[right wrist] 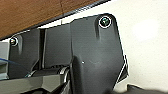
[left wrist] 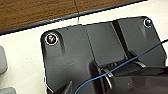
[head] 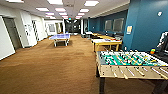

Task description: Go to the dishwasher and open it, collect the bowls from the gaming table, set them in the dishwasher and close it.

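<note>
The head view looks down a long room with brown carpet point(head: 50, 67). A table-football table point(head: 130, 63) stands at near right, green field up, rods across it. Beyond it, against the blue wall point(head: 142, 27), stands a long worktop with a yellow rim point(head: 107, 43); small items lie on its top, too blurred to identify as bowls. A blue table-tennis table point(head: 60, 37) stands well apart, further down the room. The dishwasher cannot be located in any view. Both wrist views show the robot's dark plate over a pale surface and carpet. How far either gripper is open, and whether it holds anything, cannot be told.
</note>
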Motion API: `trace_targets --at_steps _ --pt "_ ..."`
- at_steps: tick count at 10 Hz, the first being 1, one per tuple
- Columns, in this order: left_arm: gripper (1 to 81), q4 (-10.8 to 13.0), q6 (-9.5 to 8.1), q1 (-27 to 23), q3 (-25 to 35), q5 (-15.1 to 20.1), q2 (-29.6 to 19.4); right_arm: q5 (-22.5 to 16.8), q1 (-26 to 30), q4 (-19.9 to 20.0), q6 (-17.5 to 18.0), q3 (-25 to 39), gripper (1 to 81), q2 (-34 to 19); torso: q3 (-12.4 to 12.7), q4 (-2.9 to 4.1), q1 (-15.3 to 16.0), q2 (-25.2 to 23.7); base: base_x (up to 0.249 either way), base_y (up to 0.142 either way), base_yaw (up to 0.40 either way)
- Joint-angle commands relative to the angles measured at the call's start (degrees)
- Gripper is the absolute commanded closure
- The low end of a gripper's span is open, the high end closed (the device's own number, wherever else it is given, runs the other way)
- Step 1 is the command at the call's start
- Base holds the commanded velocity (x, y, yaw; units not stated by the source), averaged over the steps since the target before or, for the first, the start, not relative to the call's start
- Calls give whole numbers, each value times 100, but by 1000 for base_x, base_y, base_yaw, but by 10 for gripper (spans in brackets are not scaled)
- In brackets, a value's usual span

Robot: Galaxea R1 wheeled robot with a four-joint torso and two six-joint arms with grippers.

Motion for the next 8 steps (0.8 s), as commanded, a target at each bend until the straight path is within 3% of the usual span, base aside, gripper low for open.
trace_targets --at_steps 1,8 --pt "10 41 40 -324 -22 282 6 -316 310 -25 -8 -16 10 -16 0 0 0 0 0 0 0" --pt "10 24 32 -306 -5 273 42 -316 309 -34 -17 2 10 -15 2 0 -9 -2 -11 0 0"
